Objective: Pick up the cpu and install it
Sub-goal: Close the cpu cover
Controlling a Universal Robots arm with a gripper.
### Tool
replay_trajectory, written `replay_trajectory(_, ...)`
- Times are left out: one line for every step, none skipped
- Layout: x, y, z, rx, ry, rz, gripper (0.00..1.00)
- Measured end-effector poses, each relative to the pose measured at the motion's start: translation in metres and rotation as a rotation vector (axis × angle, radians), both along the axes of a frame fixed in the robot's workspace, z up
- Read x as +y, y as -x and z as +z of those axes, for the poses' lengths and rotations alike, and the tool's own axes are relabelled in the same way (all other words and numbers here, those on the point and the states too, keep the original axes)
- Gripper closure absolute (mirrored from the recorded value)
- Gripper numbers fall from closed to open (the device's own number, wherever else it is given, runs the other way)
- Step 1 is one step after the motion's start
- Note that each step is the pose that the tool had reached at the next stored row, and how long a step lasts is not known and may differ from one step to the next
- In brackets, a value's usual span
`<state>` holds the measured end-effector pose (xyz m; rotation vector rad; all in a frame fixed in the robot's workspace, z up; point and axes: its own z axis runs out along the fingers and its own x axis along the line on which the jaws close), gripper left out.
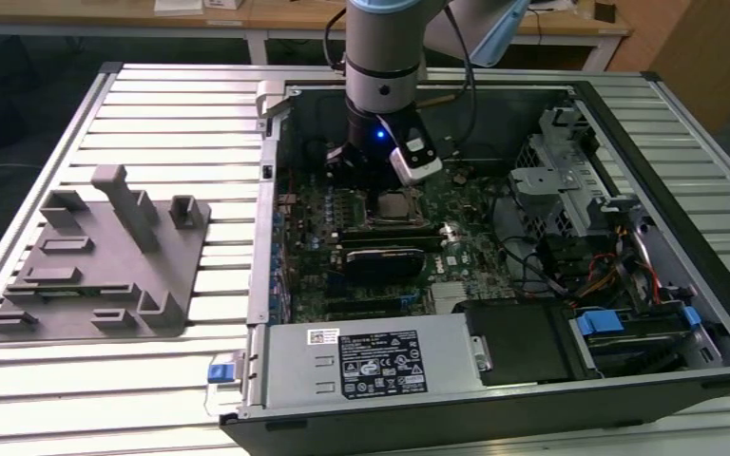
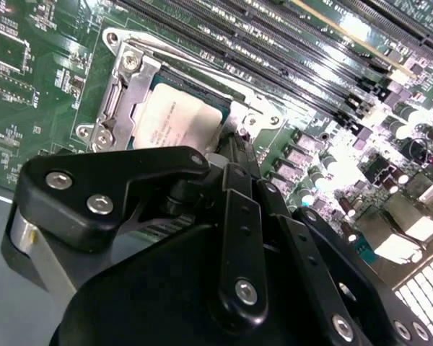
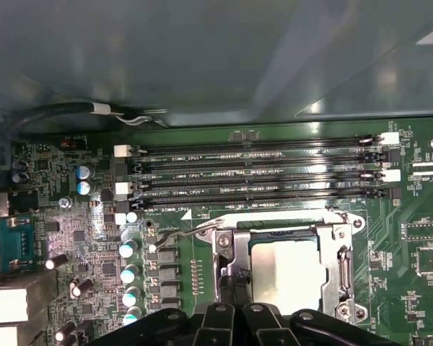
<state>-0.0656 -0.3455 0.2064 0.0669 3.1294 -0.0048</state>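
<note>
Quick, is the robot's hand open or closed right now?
Hand: closed, holding nothing, right beside the cpu lying in its socket.

Bright, even room light, with glare bleaching one motherboard [image 2: 50, 94] corner in the second wrist view.

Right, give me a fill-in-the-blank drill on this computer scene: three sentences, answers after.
1. The cpu lies in the ___ on the motherboard, with the gripper close beside it.
2. The grey plastic fixture stands on the slatted table, on the exterior view's ___ of the computer case.
3. The four long memory slots near the cpu are ___.
Missing words: socket; left; empty.
</note>
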Motion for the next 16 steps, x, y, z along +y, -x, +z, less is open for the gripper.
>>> replay_trajectory(0.0000, 0.0000, 0.0000, 0.0000, -0.0001, 0.000, 0.89)
replay_trajectory(0.0000, 0.0000, 0.0000, -0.0001, -0.0002, 0.000, 0.89)
replay_trajectory(0.0000, 0.0000, 0.0000, 0.0000, -0.0001, 0.000, 0.89)
replay_trajectory(0.0000, 0.0000, 0.0000, 0.0000, 0.0000, 0.000, 0.89)
replay_trajectory(0.0000, 0.0000, -0.0002, 0.0001, 0.0001, 0.000, 0.89)
replay_trajectory(0.0000, 0.0000, -0.0008, 0.0001, 0.0001, 0.000, 0.89)
replay_trajectory(0.0000, 0.0000, -0.0018, 0.0001, 0.0002, 0.000, 0.89)
replay_trajectory(0.0000, 0.0000, -0.0029, 0.0001, 0.0001, 0.000, 0.89)
replay_trajectory(0.0000, 0.0000, -0.0039, 0.0001, 0.0001, 0.000, 0.89)
replay_trajectory(0.0000, 0.0000, -0.0046, 0.0000, 0.0002, 0.000, 0.89)
replay_trajectory(0.0000, 0.0000, -0.0052, 0.0000, 0.0001, 0.000, 0.89)
replay_trajectory(0.0000, 0.0000, -0.0056, 0.0001, 0.0002, 0.000, 0.89)
replay_trajectory(0.0000, 0.0000, -0.0061, 0.0001, 0.0001, 0.000, 0.89)
replay_trajectory(-0.0001, 0.0000, -0.0063, 0.0002, 0.0002, 0.000, 0.89)
replay_trajectory(-0.0001, 0.0000, -0.0066, 0.0001, 0.0002, 0.000, 0.89)
replay_trajectory(0.0000, 0.0000, -0.0069, 0.0000, 0.0001, 0.000, 0.89)
